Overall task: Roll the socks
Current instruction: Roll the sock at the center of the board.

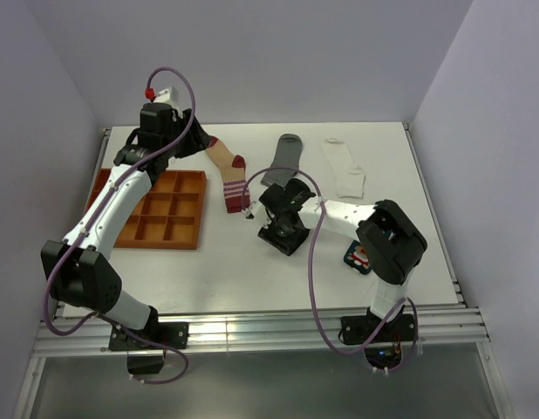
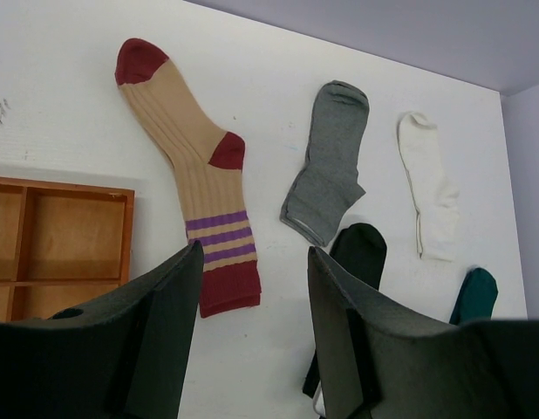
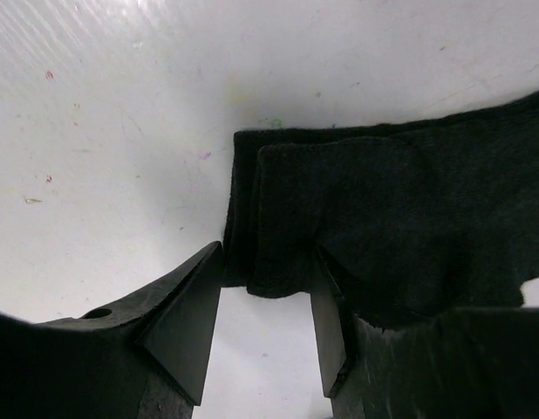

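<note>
A: The right gripper [image 3: 264, 279], how does it stand?

B: Spread. Its fingers [image 3: 187, 332] straddle a corner of the black socks [image 3: 392, 218], which lie flat on the table [image 3: 104, 131], one on top of the other. The fabric sits in the gap. One finger may be brushing it, but it is dark on dark, so I can't tell. Nothing is pinched.

A: Where on the table is that?

B: About the middle, a little to the right, just nearer than the grey sock [image 1: 283, 157].

A: And the left gripper [image 2: 254, 262]?

B: It's spread too, with nothing between its fingers. It hangs over the far left, beside the toe end of the beige sock [image 1: 228, 175].

A: How do the other socks lie?

B: The beige sock, with its red toe and heel and its stripes, lies flat just right of the orange tray [image 1: 201, 209], toe far and cuff near. The grey sock is to its right. The white sock [image 1: 344, 168] is further right again, apart from the grey one, and both are on the far half. The teal sock [image 1: 360, 256] is near right, mostly hidden under the right arm. None of the socks is rolled.
</note>
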`<state>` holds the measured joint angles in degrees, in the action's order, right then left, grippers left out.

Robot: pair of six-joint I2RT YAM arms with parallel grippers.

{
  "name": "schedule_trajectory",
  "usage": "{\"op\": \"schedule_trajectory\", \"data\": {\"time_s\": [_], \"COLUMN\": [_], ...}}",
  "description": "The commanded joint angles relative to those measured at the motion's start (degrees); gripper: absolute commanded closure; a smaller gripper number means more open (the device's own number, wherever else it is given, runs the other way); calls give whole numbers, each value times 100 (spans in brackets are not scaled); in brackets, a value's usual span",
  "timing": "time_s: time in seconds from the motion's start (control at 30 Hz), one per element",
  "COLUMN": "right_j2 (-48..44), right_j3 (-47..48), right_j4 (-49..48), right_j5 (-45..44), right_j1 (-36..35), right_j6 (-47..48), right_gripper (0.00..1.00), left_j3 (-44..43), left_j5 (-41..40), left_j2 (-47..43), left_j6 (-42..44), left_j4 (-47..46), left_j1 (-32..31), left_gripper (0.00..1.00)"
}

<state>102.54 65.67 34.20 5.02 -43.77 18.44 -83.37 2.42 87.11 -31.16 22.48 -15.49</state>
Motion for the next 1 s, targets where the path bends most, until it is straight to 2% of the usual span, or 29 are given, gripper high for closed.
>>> {"op": "schedule_trajectory", "data": {"time_s": [0.0, 0.2, 0.3, 0.37, 0.43, 0.57, 0.63, 0.67, 0.73, 0.87, 0.9, 0.97], "right_j2": [-103, -24, -24, -24, -41, 37, 169, 326, 633, 1320, 1460, 1873], "right_j3": [-168, -256, -283, -300, -265, 50, 217, 401, 673, 1228, 1333, 1631], "right_j4": [78, 175, 158, 184, 385, 956, 1420, 1589, 2079, 2942, 3092, 3531], "right_j5": [26, 140, 218, 333, 832, 1904, 2553, 2783, 3283, 3787, 3883, 4120], "right_j1": [-53, -62, -62, -44, 69, 499, 728, 973, 1333, 1774, 1845, 1951], "right_j6": [-16, 81, 177, 318, 502, 1055, 1267, 1477, 1749, 2155, 2234, 2435], "right_gripper": [49, 53, 59, 67, 71, 73, 74, 74, 74, 74, 74, 74], "left_j3": [-56, -100, -56, -30, 5, 504, 777, 1109, 1715, 2596, 2737, 3097], "left_j5": [49, -57, -75, -118, -215, -389, -522, -558, -689, -602, -524, -452], "left_j2": [25, 113, 122, 131, 105, -88, -299, -396, -711, -1125, -1170, -1302], "left_j6": [-22, -13, -48, -57, -57, -145, -241, -277, -373, -418, -348, -295], "left_j4": [-218, -148, -209, -226, -261, -602, -806, -1094, -1603, -2203, -2656, -2932], "left_j1": [-60, -148, -174, -227, -332, -569, -745, -806, -1026, -1386, -1561, -1703], "left_gripper": [44, 44, 44, 45, 46, 55, 62, 67, 71, 83, 85, 87]}}
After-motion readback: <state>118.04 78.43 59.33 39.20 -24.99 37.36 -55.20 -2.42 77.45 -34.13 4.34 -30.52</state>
